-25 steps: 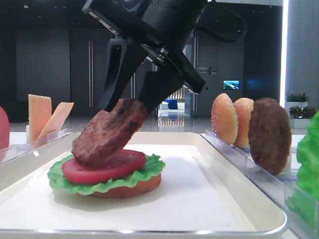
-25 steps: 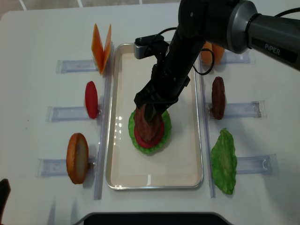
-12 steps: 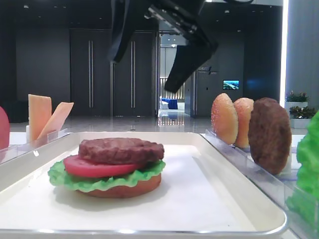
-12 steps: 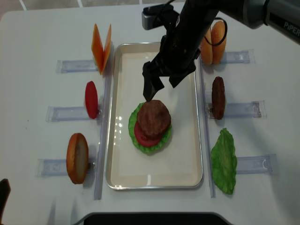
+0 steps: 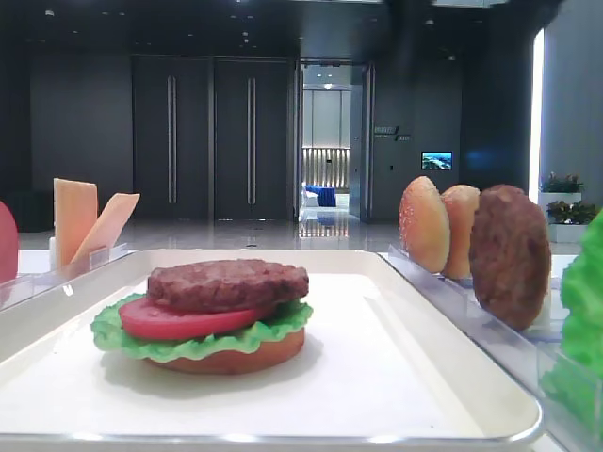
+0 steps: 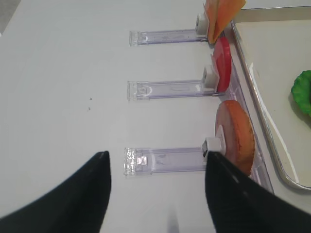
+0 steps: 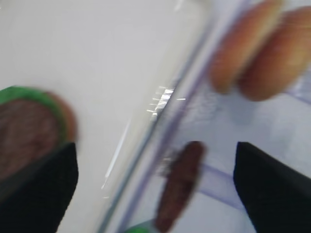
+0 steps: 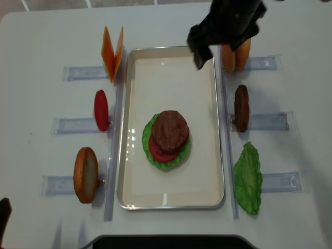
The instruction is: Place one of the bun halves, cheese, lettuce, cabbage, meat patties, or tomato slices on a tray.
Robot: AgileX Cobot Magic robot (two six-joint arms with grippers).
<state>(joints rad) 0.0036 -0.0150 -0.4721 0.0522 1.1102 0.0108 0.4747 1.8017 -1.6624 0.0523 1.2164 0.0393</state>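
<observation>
**Patty on the stack, right gripper off it**

Tray (image 8: 132, 192), cream-white, sits mid-table. On its floor a stack: flat brown bun base (image 5: 236, 356) at the bottom, frilly green lettuce (image 5: 122, 337) on it, a red tomato slice (image 5: 170, 321) on the leaf, and a meat patty (image 8: 170, 129) on top. In the low exterior view the patty lies flat and nearly level, offset a little to the right of the tomato. Nothing touches it.

Right gripper (image 8: 224, 46): above the far right corner of the tray, well apart from the stack. Its fingers (image 7: 36, 184) show as two dark blurred wedges at the left and right edges of the wrist view, spread wide with nothing between them. That view is motion-blurred; a second patty and two buns are just recognisable below.

Left gripper (image 6: 155, 189): over bare table on the left side, fingers (image 6: 73, 194) spread apart, empty.

Left racks, far to near: cheese slices (image 8: 112, 51) upright and leaning apart, a spare tomato slice (image 8: 101, 110) on edge, a domed bun half (image 8: 85, 174) on edge.

Right racks: two bun halves (image 5: 441, 228) standing side by side at the far end, the second patty (image 8: 241, 107) on edge in front of them, and a spare lettuce leaf (image 8: 248, 179) nearest, standing upright in its rack.
</observation>
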